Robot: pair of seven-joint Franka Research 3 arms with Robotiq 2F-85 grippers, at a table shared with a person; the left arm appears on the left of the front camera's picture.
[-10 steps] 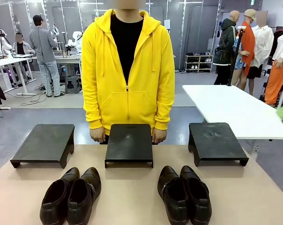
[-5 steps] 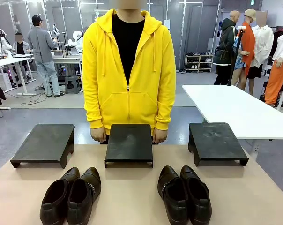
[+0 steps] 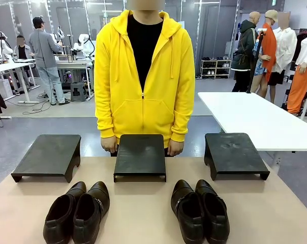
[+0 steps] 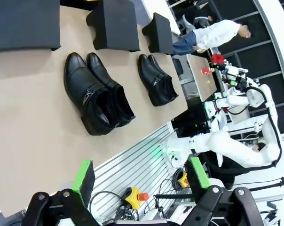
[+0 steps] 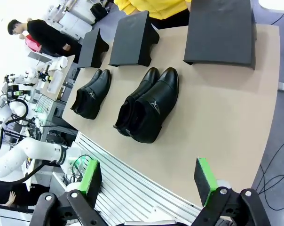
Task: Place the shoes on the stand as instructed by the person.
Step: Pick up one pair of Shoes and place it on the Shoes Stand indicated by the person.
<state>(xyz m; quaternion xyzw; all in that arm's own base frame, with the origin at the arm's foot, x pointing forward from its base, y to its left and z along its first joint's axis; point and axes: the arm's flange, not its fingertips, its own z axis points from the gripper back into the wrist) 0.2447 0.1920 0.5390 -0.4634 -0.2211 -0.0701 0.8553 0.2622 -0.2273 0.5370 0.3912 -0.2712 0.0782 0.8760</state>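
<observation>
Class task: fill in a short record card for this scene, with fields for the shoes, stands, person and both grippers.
Shoes: left pair and right pair, black, on the table, toes toward the stands
Stands: left stand, middle stand, right stand, black, none bearing a shoe
Person: person in yellow hoodie, behind the middle stand, hands down
Grippers: left gripper and right gripper open, holding nothing

Bright, even light; warped wrist views

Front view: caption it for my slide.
Two pairs of black dress shoes lie before three black stands, a yellow-hoodied person behind.
</observation>
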